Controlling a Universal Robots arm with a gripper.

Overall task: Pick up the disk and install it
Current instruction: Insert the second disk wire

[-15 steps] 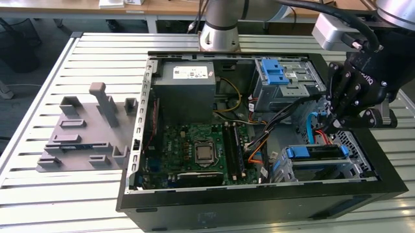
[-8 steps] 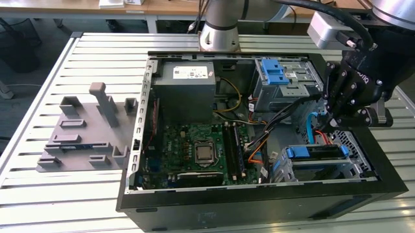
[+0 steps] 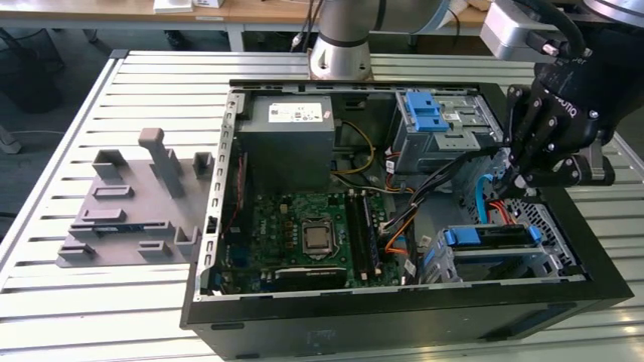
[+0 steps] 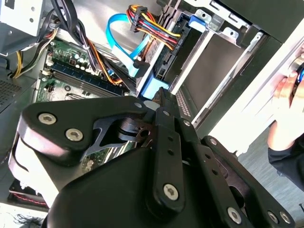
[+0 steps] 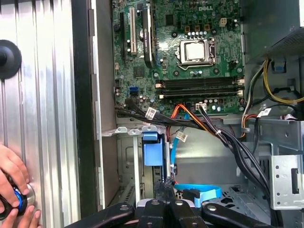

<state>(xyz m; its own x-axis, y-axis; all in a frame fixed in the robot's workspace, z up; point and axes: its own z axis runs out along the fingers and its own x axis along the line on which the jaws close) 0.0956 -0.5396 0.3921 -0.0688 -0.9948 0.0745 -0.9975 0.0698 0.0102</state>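
Note:
The disk [image 3: 485, 237], silver with a blue plastic bracket, sits in the lower drive cage at the front corner of the open computer case [image 3: 231, 188], on the exterior view's right. Its blue bracket [image 5: 153, 154] shows edge-on in both wrist views [image 4: 153, 88]. My gripper [image 3: 522, 179] hangs just above that cage, apart from the disk in the exterior view. In the first wrist view my gripper [image 5: 164, 189] has its fingers together over the bracket's end, with nothing seen between them. The fingertip [image 4: 160, 95] points at the bracket.
A grey power-supply box [image 3: 292, 143], the motherboard [image 3: 312, 230] and an upper cage with a blue latch [image 3: 433, 117] fill the case. Blue [image 5: 202, 192] and black cables [image 5: 232, 142] run beside the drive cage. A grey fixture [image 3: 131, 204] lies on the slatted table. A person's hand [image 5: 12, 183] rests outside the case.

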